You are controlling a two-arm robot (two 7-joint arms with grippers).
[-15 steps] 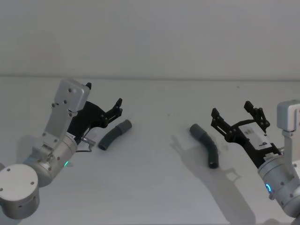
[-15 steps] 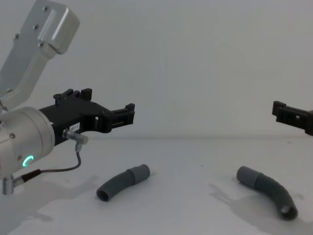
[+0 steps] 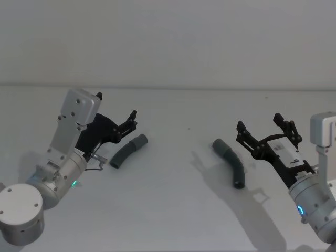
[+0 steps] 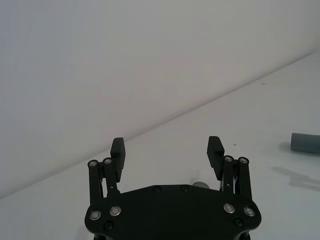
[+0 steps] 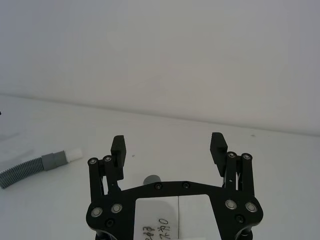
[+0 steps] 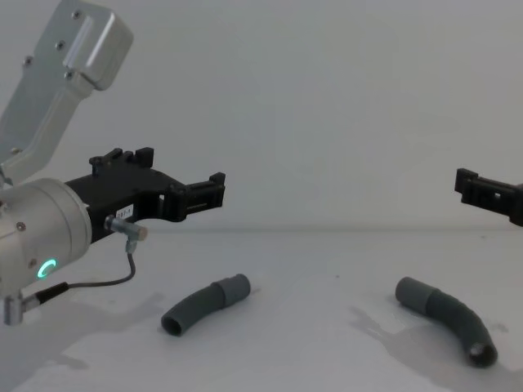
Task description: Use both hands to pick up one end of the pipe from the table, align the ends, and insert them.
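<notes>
Nearest you, left gripper (image 4: 166, 146) is up off the table (image 3: 173, 210), fingers spread wide, nothing between them. Right gripper (image 5: 169, 144) is the same: raised, fingers wide apart, empty. Both pipe pieces lie flat on the table, well apart from each other, neither touched. Left pipe (image 3: 126, 151) sits just beside the left gripper, on its inner side; in the chest view it lies below and a bit right of the fingertips, with a clear gap of air between. Its cuff (image 3: 140, 140) is the far end, pointing up and right towards the table's middle, and the right wrist view shows a white tip (image 5: 74, 154) sticking out of that cuff. Right pipe (image 3: 233, 160) lies near the right gripper, to its left and lower, curved, open dark end towards you, cuff (image 3: 219, 144) at the far end pointing towards the left pipe. In the chest view the right gripper comes in at the right edge, higher than the right pipe. Behind the table, a plain pale wall (image 3: 168, 42).
</notes>
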